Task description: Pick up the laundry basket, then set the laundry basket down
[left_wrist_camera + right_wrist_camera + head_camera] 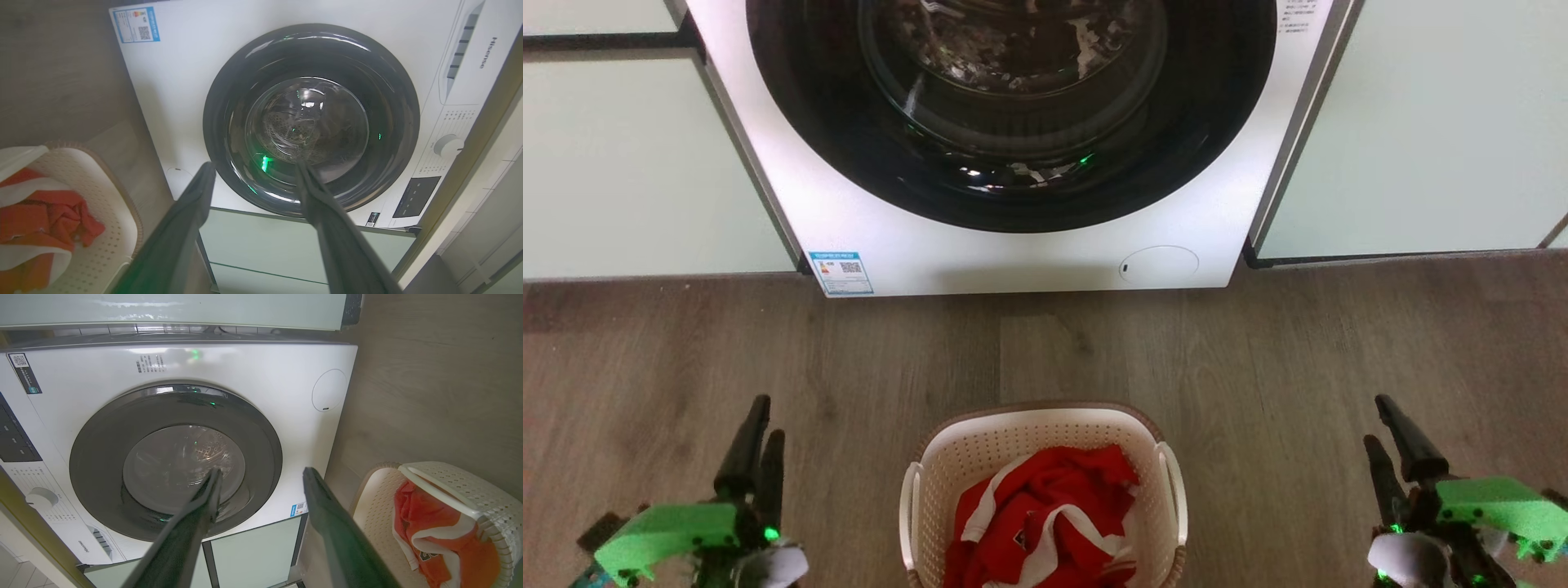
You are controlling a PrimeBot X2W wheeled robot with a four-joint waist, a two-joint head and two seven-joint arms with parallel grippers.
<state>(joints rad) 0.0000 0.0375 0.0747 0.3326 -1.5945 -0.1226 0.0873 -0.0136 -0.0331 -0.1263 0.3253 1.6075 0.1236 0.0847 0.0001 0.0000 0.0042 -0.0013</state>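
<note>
Cream perforated laundry basket [1029, 437], brown rim, red-white garment [1045, 514] inside; left gripper [768, 418], right gripper [1376, 420] spread, empty; wrist views add washer dial [448, 145].

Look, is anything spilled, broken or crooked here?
Nothing stands out. The laundry basket sits upright on the floor before the washing machine, with the red-and-white garment bundled inside it.

My head camera is looking down at the floor [1339, 367] before the washing machine [1029, 257]; both wrist cameras are facing its door [229, 106], seemingly rolled sideways, all sharing the laundry basket [1005, 445].
</note>
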